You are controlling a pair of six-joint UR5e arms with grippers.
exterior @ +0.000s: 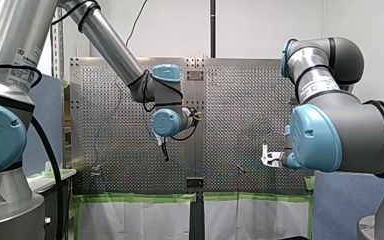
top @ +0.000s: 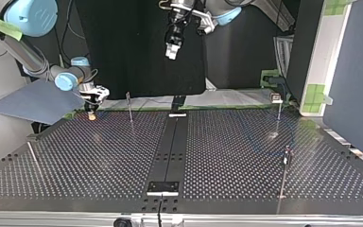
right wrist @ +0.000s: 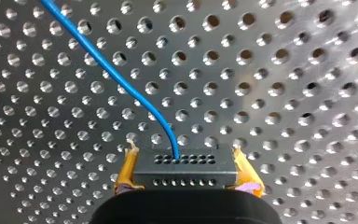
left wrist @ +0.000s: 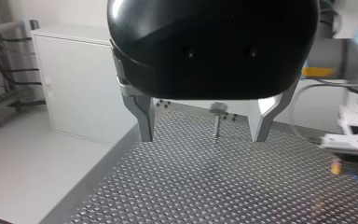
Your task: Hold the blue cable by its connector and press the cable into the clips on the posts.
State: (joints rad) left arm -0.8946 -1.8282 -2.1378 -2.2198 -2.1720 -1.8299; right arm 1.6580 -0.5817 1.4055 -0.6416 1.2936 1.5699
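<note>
In the right wrist view my right gripper (right wrist: 184, 149) is shut, its yellow pads (right wrist: 127, 168) on either side of a grey connector block (right wrist: 185, 170). The blue cable (right wrist: 112, 70) leaves the connector and runs away over the perforated plate (right wrist: 284, 93). From across the table my right gripper (top: 92, 111) sits low over the plate's far left corner. My left gripper (top: 171, 51) hangs high above the middle, open and holding nothing. Its metal fingers (left wrist: 144, 116) frame a post with a clip (left wrist: 217, 119) further ahead. My right gripper (left wrist: 349, 147) also shows off to one side there.
Thin posts stand on the plate in the top view: one behind the middle left (top: 130, 106), two at the right (top: 279, 113) (top: 287, 158), one at the near left (top: 32, 158). A dark strip (top: 170, 146) runs down the plate's middle.
</note>
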